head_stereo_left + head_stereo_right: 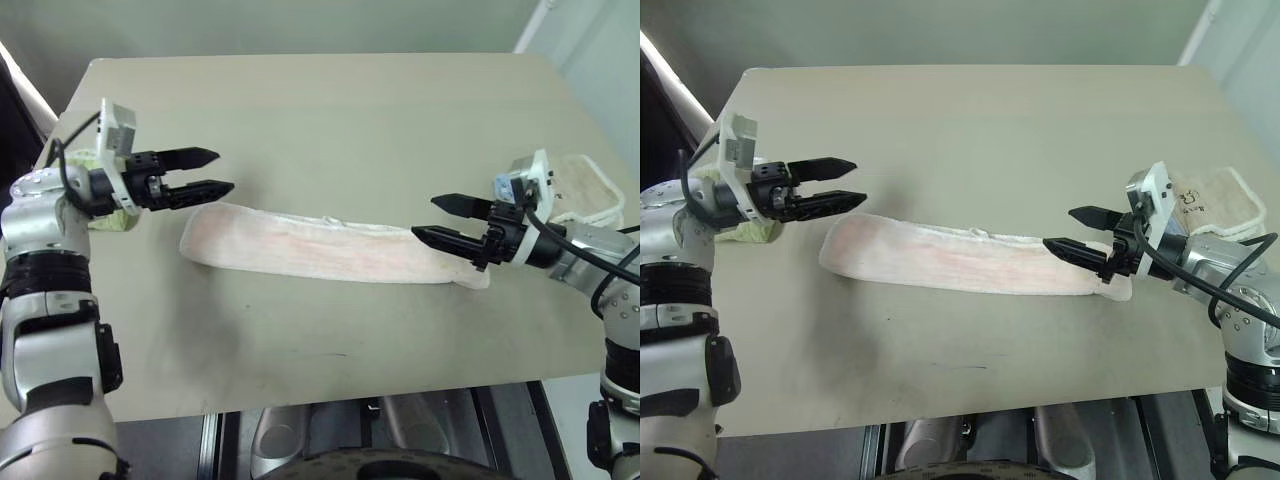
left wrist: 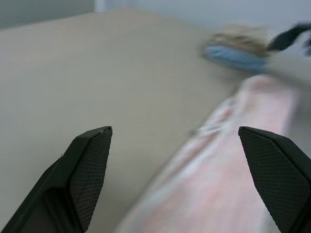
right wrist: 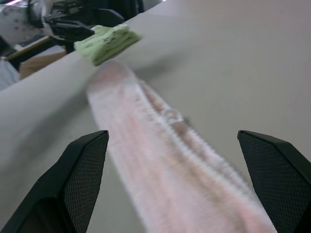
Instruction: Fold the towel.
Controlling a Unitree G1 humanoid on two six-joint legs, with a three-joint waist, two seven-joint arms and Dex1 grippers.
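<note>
The pale pink towel [image 1: 320, 247] lies on the table [image 1: 320, 110] as a long narrow strip, folded lengthwise and running left to right. My left gripper [image 1: 208, 172] hovers open just above and beyond the towel's left end, with nothing between its fingers. At the strip's right end my right gripper [image 1: 440, 219] stands open above the cloth, also holding nothing. In the left wrist view the towel [image 2: 228, 179] stretches away under the open fingers [image 2: 90, 165]. In the right wrist view the towel [image 3: 160, 160] runs off toward the far gripper.
A green folded towel [image 3: 108, 41] lies at the table's left edge behind my left wrist. A cream towel [image 1: 1212, 200] sits at the right edge behind my right arm, and a blue one [image 2: 233, 57] lies with it. The table's front edge [image 1: 330, 395] is close.
</note>
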